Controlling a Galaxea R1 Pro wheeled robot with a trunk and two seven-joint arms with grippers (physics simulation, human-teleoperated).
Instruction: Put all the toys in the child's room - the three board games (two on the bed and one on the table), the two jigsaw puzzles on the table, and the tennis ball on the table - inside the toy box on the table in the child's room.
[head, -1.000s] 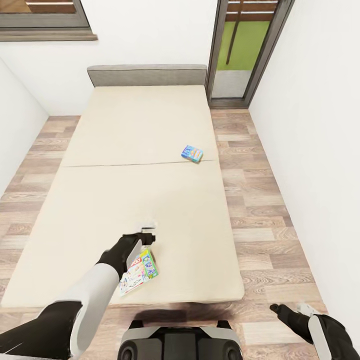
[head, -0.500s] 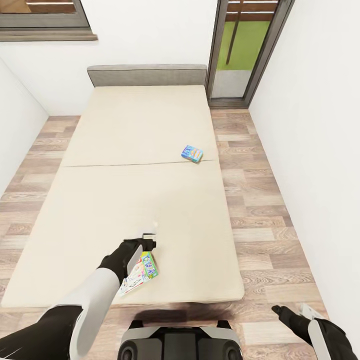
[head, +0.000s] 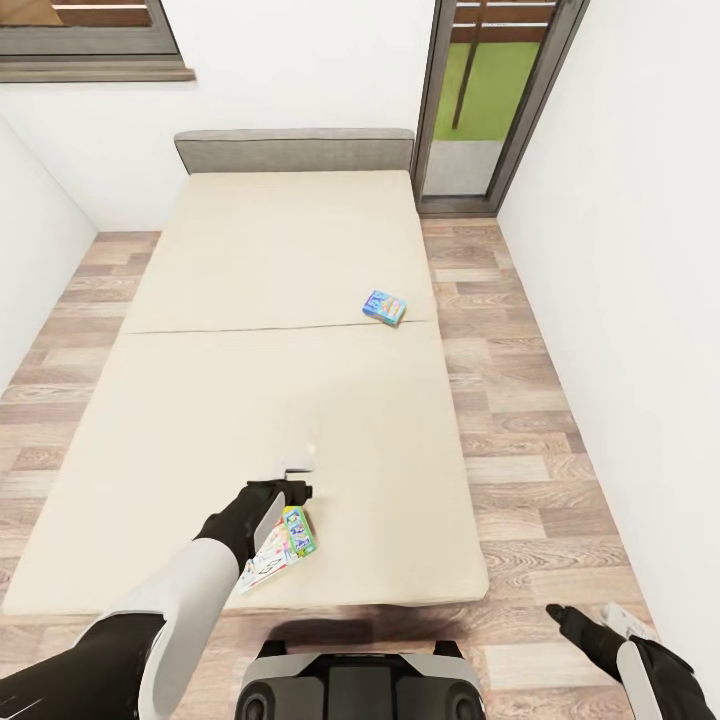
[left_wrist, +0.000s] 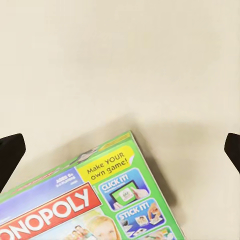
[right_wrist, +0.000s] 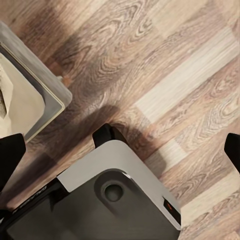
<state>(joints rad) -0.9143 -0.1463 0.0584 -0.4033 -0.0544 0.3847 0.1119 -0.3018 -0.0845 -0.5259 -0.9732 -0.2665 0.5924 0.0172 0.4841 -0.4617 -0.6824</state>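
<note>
Monopoly box (head: 280, 548) near bed (head: 200, 400) foot, blue box (head: 385, 307) mid-bed, probably flat

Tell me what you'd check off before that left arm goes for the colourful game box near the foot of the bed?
1. Target in sight: ok. The Monopoly box lies flat on the bed, near its foot edge.
2. Left gripper open: ok. In the left wrist view its fingertips sit wide apart at both picture edges.
3. Gripper centred over the box: not ok. In that wrist view the box fills one lower corner, with bare mattress between the fingers.
4. Contact with the box: cannot tell how high the gripper sits above it.
5. Right gripper out of the way: ok. It hangs over the wood floor beside the bed, open and empty.
6. Second game: ok. The blue box lies farther up the bed.
</note>
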